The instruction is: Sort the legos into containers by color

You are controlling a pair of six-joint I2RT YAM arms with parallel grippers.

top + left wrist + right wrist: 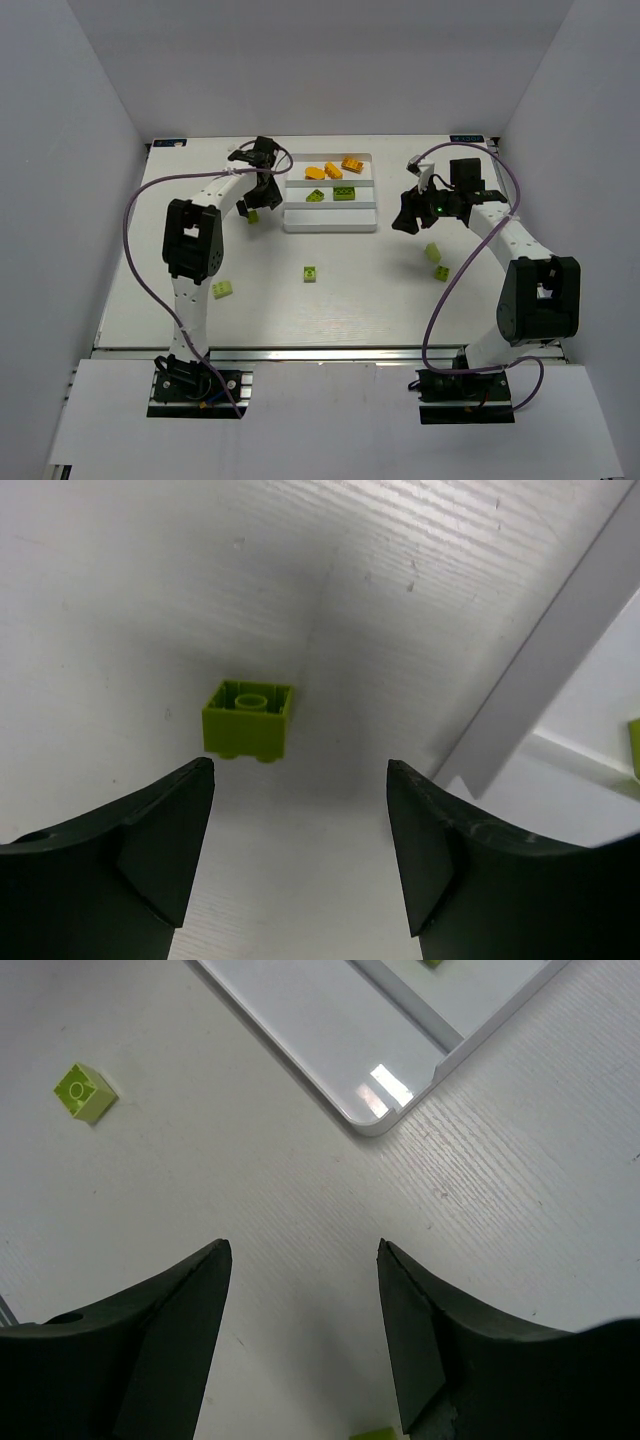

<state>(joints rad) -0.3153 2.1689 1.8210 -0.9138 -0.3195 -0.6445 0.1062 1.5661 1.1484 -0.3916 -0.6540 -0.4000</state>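
Note:
The white tray [330,222] holds three orange legos [333,169] in its far compartment and two lime legos [343,193] in the middle one. The near compartment holds nothing. My left gripper [252,203] is open and empty at the tray's left side, just above a lime lego [253,216]. In the left wrist view that lego [248,718] lies ahead of the open gripper [300,765]. My right gripper [405,222] is open and empty right of the tray. In the right wrist view the gripper [303,1250] hangs over bare table near the tray corner [370,1120].
Loose lime legos lie on the table: one in the middle [310,273], one front left [223,289], two right of centre [432,251] [441,271]. The middle one also shows in the right wrist view [84,1092]. White walls enclose the table.

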